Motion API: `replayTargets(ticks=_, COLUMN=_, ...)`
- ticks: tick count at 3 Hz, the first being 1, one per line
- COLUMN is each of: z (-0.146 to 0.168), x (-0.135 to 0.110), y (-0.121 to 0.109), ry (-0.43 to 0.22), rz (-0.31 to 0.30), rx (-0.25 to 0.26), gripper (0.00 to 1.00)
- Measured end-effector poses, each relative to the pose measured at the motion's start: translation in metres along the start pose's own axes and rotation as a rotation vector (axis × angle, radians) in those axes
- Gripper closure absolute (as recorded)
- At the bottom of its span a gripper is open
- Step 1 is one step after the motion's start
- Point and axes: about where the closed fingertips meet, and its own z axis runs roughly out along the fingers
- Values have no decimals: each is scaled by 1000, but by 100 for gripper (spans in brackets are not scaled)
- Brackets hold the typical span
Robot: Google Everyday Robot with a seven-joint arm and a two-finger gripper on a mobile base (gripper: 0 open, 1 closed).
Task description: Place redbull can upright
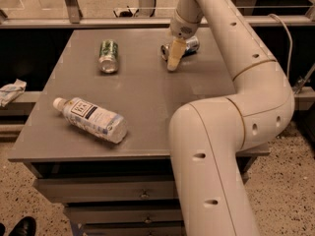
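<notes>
Where redbull can (pixel 191 44) lies on side, pincer (pixel 173 64) overlaps it; opening unclear.

silver redbull can (pixel 191 44), cream gripper (pixel 173 63), green can (pixel 109 56)

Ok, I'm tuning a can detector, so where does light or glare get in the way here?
Camera view: dim, warm light overall; the redbull can, lying at the far side of the table, throws bright glints and is partly hidden by the gripper hanging in front of it; the green can glints too; the bottle casts only a soft shadow.
</notes>
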Motion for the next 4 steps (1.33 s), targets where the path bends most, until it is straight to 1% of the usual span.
replayTargets(ticks=1, z=4, x=2, y=1, ry=2, rz=3, rx=-9, gripper=42)
replayTargets(ticks=2, z=0, x=5, y=0, ry=-5, rz=13, rx=-4, gripper=73)
replayTargets(ticks=3, z=-3, x=6, y=0, ry=-13, rz=19, rx=2, gripper=96)
replayTargets(ticks=4, z=-31, x=-12, y=-5, ry=-88, rz=3, rx=49, gripper=100)
